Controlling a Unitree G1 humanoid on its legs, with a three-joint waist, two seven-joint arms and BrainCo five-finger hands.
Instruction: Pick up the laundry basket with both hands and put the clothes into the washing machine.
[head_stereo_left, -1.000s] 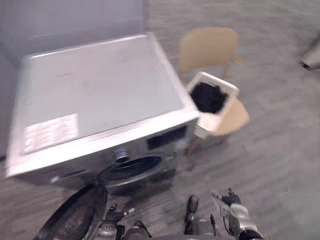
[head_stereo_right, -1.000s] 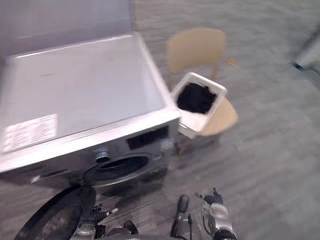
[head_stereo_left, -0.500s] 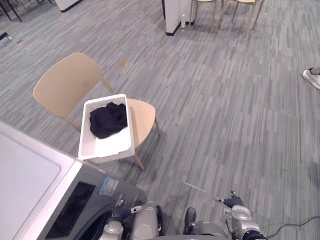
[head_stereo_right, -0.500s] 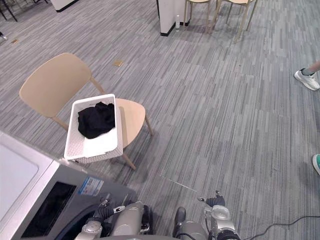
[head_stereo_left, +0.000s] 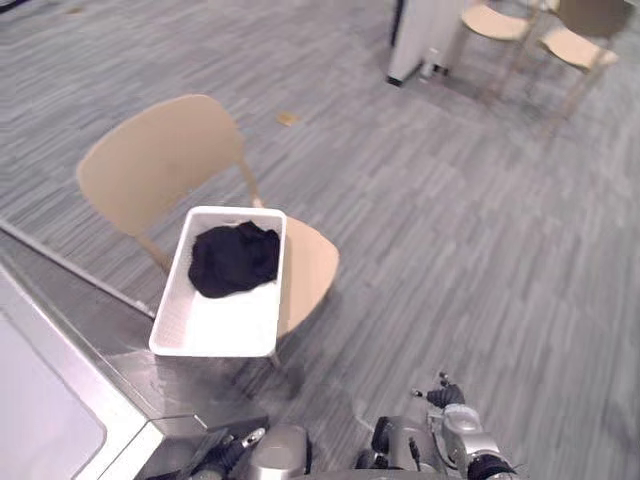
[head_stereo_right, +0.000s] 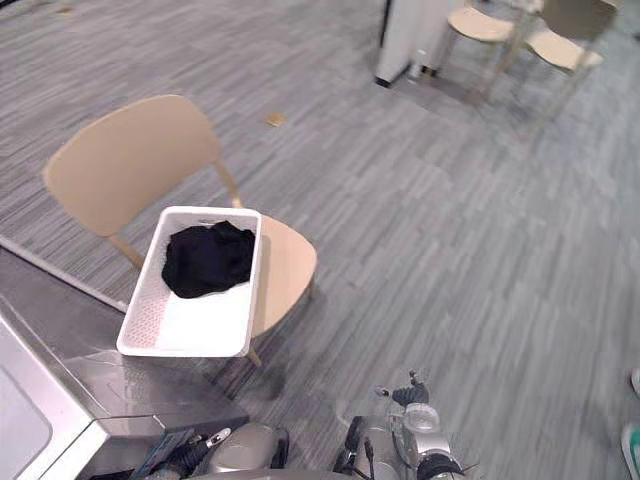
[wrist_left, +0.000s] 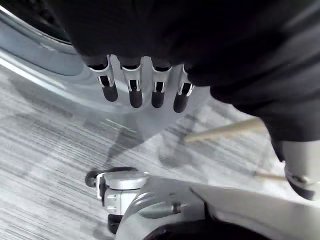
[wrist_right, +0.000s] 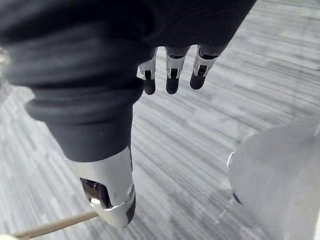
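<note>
A white laundry basket (head_stereo_left: 225, 325) rests on the seat of a tan wooden chair (head_stereo_left: 160, 160), and a heap of black clothes (head_stereo_left: 235, 258) lies in its far half. The silver washing machine (head_stereo_left: 50, 410) fills the lower left corner, right beside the basket's near end. My left hand (wrist_left: 145, 90) hangs low with its fingers straight, holding nothing, a curved silver part of the machine (wrist_left: 45, 55) just past them. My right hand (wrist_right: 170, 75) hangs over bare floor, fingers and thumb relaxed and empty. Both hands are well short of the basket.
Grey striped floor (head_stereo_left: 450, 230) stretches wide to the right of the chair. A white pillar base (head_stereo_left: 425, 35) and two more tan chairs (head_stereo_left: 570, 40) stand at the back right. A small brown scrap (head_stereo_left: 287, 118) lies on the floor behind the chair.
The camera has swung from the washing machine's top over to the chair, so the whole picture has shifted. The basket stays on the chair seat.
</note>
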